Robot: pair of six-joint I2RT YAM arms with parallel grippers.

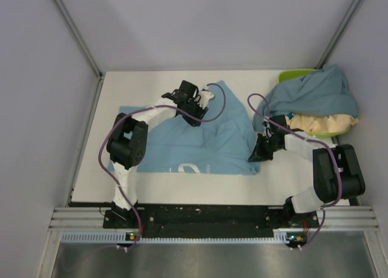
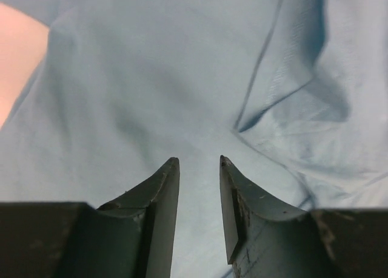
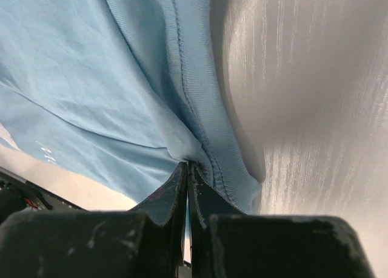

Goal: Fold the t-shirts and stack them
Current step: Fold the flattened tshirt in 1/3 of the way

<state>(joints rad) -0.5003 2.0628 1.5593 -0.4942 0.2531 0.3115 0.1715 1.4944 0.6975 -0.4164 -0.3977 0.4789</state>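
Note:
The light sky-blue t-shirt lies spread across the middle of the table, white lettering showing near its front edge. My left gripper hovers over its far part; in the left wrist view the gripper is open, with only creased cloth below and nothing between the fingers. My right gripper is at the shirt's right front corner, and in the right wrist view it is shut on the shirt's stitched edge. A slate-blue t-shirt and a beige t-shirt lie heaped at the back right.
The lime-green tray sits under the heaped shirts at the back right corner. Grey walls close in the table on the left, back and right. Bare white tabletop shows beyond and left of the spread shirt.

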